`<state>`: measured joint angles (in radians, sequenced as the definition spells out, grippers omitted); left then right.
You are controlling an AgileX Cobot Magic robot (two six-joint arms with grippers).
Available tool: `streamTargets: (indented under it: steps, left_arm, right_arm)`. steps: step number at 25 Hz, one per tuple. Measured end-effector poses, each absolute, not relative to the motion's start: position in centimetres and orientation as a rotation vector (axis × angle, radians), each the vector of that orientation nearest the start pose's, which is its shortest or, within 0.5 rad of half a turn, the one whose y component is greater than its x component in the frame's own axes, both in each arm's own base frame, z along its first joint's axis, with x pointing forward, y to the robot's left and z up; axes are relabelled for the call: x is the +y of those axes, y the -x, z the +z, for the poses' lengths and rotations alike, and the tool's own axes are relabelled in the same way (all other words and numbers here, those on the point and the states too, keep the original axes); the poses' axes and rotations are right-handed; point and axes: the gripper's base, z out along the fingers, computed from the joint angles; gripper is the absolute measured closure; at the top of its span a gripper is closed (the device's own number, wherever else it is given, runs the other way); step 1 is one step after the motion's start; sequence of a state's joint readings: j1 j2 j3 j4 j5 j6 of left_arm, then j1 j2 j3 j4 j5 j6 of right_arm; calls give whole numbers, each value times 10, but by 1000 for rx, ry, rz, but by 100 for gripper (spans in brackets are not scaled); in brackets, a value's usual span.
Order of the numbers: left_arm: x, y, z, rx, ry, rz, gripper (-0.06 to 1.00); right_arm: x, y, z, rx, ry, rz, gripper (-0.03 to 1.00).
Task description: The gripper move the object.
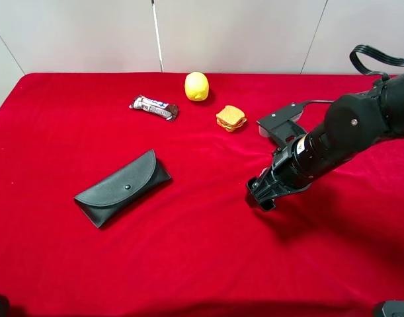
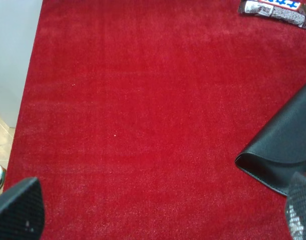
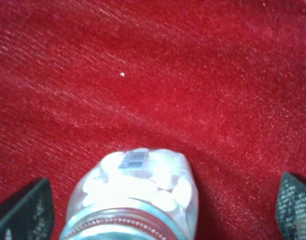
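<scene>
Right gripper [image 3: 158, 210]: jaws spread wide, one fingertip [image 3: 25, 210] on each side of the jar, both clear of the glass. Nothing held.
Jar [image 3: 137, 195]: lying between the open jaws on the red cloth [image 1: 202, 264], white pills visible through the glass, silver cap toward the wrist. In the high view the arm hides it; it sits under the gripper [image 1: 261, 193], at about 4 o'clock from the table's centre.
Left gripper [image 2: 158, 220]: fingertips wide apart at the frame's edge, empty, over bare cloth beside the case.
Other items: black case [image 1: 122, 187] at 9 o'clock from the right gripper, well apart; candy bar [image 1: 154, 106], lemon [image 1: 196, 86] and sandwich toy [image 1: 231, 118] toward 11 to 12 o'clock, all far from the work.
Step in hand: I judge this as the approach before closing on the jar.
How to do it well: centre the jar between the jaws first, as it sits nearer one fingertip than the other and an uneven close would shove it sideways. Close on the glass body below the cap, not on the cap's ridge. Close slowly, since smooth round glass may roll or squirt out. Get low enough that the pads meet the widest part, then lift straight up before travelling.
Risk: rolling on the soft cloth if one pad touches first.
</scene>
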<state>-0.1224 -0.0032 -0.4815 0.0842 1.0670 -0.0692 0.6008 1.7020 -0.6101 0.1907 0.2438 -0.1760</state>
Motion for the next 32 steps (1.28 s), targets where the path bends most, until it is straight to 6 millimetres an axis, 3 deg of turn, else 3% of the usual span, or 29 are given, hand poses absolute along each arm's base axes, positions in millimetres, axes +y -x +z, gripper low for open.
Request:
streamTargets:
  steps: [10,21,32]
  left_arm:
    - [7,3,272,2062,-51,-17,-1]
    - [7,3,272,2062,-51,-17,-1]
    - [7,3,272,2062,-51,-17,-1]
  right_arm:
    - [149,-210,112,2710,837,202,33]
    - [149,-209,112,2717,840,201,64]
    - [149,-209,112,2721,837,203,63]
